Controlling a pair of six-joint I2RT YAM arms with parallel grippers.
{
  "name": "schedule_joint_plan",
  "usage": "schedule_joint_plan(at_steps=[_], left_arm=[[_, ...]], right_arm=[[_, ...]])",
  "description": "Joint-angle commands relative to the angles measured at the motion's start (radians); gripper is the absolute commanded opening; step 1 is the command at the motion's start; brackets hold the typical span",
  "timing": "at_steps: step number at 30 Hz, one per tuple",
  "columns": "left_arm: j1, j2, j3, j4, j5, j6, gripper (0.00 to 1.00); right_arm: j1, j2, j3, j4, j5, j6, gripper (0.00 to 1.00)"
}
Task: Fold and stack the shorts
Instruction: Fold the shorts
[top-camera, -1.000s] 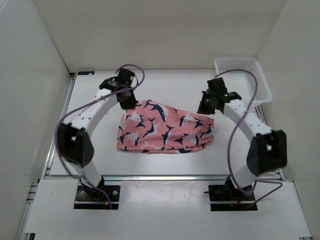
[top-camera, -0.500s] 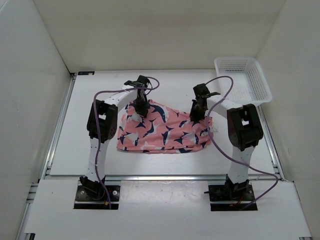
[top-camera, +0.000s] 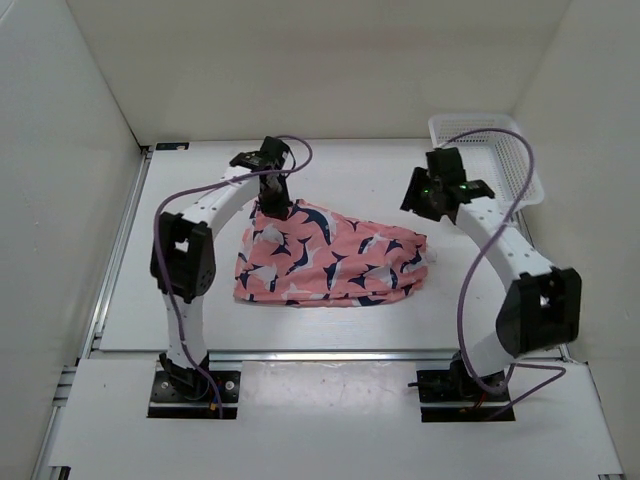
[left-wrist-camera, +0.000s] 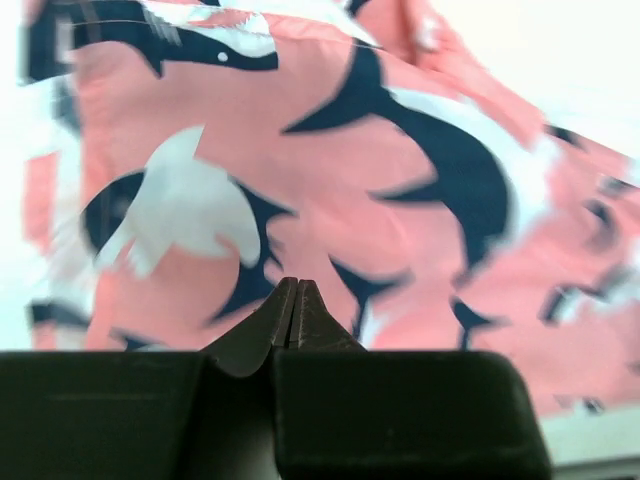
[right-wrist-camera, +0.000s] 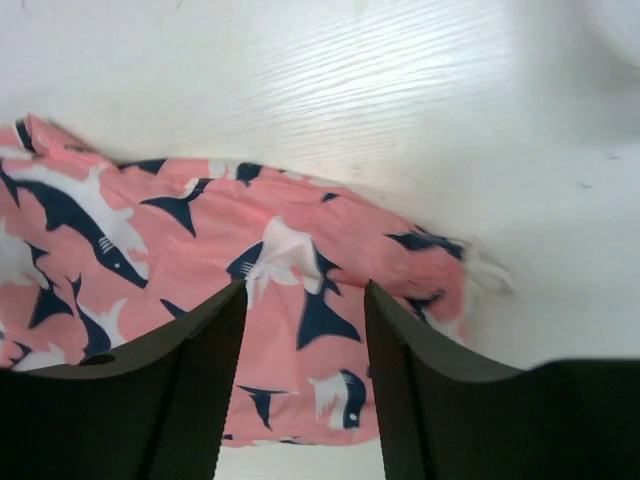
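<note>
The coral-pink shorts with navy-and-white shapes lie bunched and folded over in the middle of the table. My left gripper hangs over their far left corner. In the left wrist view its fingertips are pressed together, shut, with no cloth seen between them and the blurred shorts beyond. My right gripper is off the far right end of the shorts. It is open, and the shorts show below between the two fingers.
A white mesh basket stands at the back right corner, just behind the right arm. White walls close in the table on three sides. Bare tabletop lies left of the shorts and along the front.
My right gripper has opened and drawn back to the right, off the shorts' far edge. The left gripper, still shut, has shifted slightly back towards the far left.
</note>
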Motion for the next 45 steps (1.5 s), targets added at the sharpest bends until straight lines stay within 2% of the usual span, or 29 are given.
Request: schedule_joint_plan(at_steps=[1,3,5,10,16,19,26,29,30,31,38,45], left_arm=[[0.009,-0.168,-0.036,0.003,-0.033,0.024,0.10],[0.009,-0.193,-0.082,0.003,-0.058,0.024,0.10],[0.009,-0.193,-0.116,0.003,-0.068,0.034,0.10],[-0.014,-0.184,-0.155,0.003,-0.058,0.043,0.10],[-0.023,-0.174,-0.204,0.022,-0.058,0.021,0.10],[-0.023,-0.185,-0.214,0.022,-0.058,0.021,0.10],[0.000,-0.227,-0.236,0.022,-0.067,0.021,0.10],[0.021,-0.216,-0.236,0.022,-0.067,0.031,0.10],[0.035,-0.216,-0.236,0.022,-0.067,0.031,0.10],[0.047,-0.207,-0.236,0.022,-0.087,0.031,0.10],[0.188,-0.239,-0.346,0.022,-0.115,0.031,0.10],[0.263,-0.250,-0.467,0.074,-0.086,0.000,0.10]], right_arm=[[-0.076,-0.082,-0.099,-0.057,0.000,-0.044,0.59],[-0.132,-0.103,-0.193,-0.048,-0.043,-0.061,0.68],[-0.174,-0.093,-0.249,-0.048,-0.184,-0.118,0.76],[-0.211,-0.050,-0.293,-0.019,-0.330,-0.195,0.79],[-0.211,0.062,-0.334,0.066,-0.342,-0.195,0.76],[-0.211,0.120,-0.353,0.121,-0.342,-0.177,0.69],[-0.211,0.153,-0.317,0.112,-0.298,-0.167,0.41],[-0.211,0.173,-0.290,0.100,-0.298,-0.177,0.22],[-0.211,0.173,-0.281,0.091,-0.298,-0.177,0.08],[-0.211,0.173,-0.281,0.090,-0.286,-0.177,0.01],[-0.211,0.141,-0.250,0.057,-0.214,-0.157,0.00],[-0.202,0.119,-0.178,0.005,-0.187,-0.175,0.00]])
